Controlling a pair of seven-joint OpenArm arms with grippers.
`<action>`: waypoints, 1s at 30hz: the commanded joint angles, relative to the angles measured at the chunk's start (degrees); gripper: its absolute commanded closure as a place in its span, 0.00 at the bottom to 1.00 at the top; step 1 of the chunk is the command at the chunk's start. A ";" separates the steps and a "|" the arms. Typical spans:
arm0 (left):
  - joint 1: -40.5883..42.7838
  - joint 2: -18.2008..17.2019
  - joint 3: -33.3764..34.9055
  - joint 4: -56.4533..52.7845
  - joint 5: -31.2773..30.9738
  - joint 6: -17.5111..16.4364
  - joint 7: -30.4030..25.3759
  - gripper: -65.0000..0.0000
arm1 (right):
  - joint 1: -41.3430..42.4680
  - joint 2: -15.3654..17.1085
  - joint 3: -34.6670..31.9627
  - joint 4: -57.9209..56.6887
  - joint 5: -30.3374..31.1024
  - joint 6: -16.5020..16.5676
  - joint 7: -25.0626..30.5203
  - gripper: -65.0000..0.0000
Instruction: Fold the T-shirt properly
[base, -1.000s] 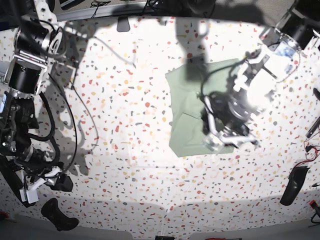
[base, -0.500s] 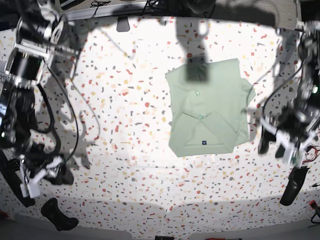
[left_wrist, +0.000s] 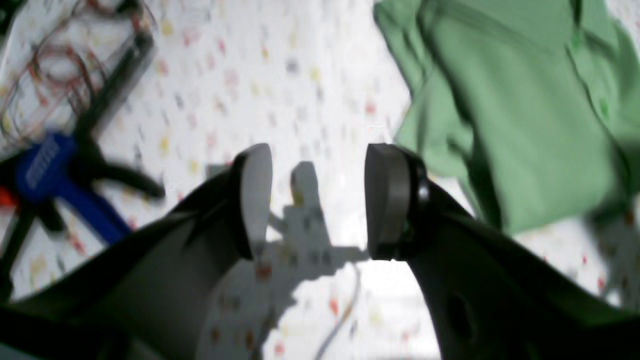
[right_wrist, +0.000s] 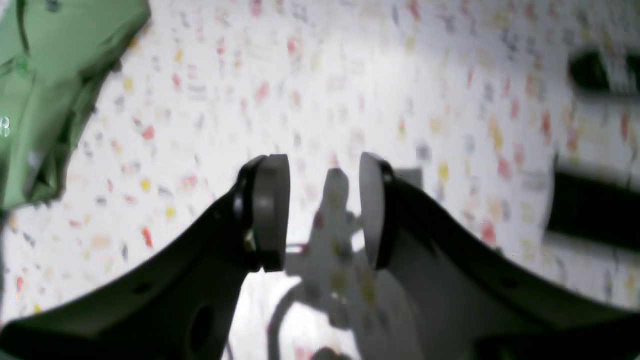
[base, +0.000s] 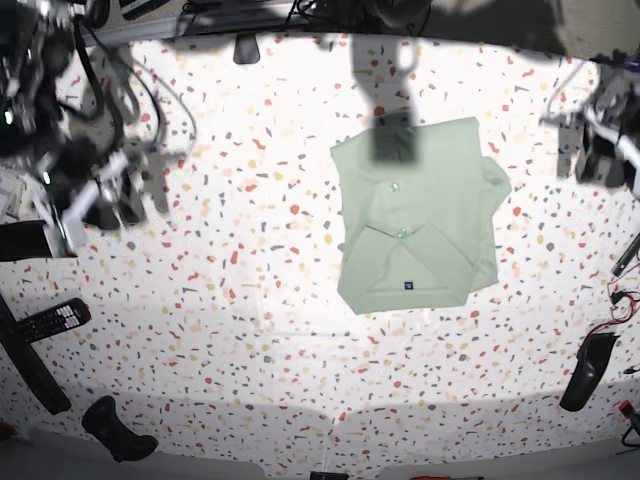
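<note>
Lying folded near the desk's middle, the shirt is untouched; left pincer and right pincer both released, empty, at opposite desk edges.

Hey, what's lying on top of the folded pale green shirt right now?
Nothing rests on the pale sage-green folded cloth shirt; only its own collar, buttons and small dark label show. What lies beneath its folded layers is covered.

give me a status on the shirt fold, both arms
Left gripper open, empty, beside the shirt. Right gripper open, empty, over bare table. Shirt folded, flat, untouched. Nothing in the way.
</note>
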 joint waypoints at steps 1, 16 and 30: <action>1.57 -0.50 -1.29 0.94 -1.81 -1.57 -0.66 0.58 | -1.92 0.87 1.79 1.99 1.97 0.28 1.25 0.65; 24.33 7.28 -3.34 1.05 -6.23 -8.83 2.29 0.58 | -40.96 -2.05 12.09 18.95 10.80 0.28 -5.92 0.65; 30.32 13.00 10.62 -12.02 9.25 -13.92 -8.09 0.58 | -53.66 -4.09 -1.16 3.21 1.66 0.28 4.61 0.65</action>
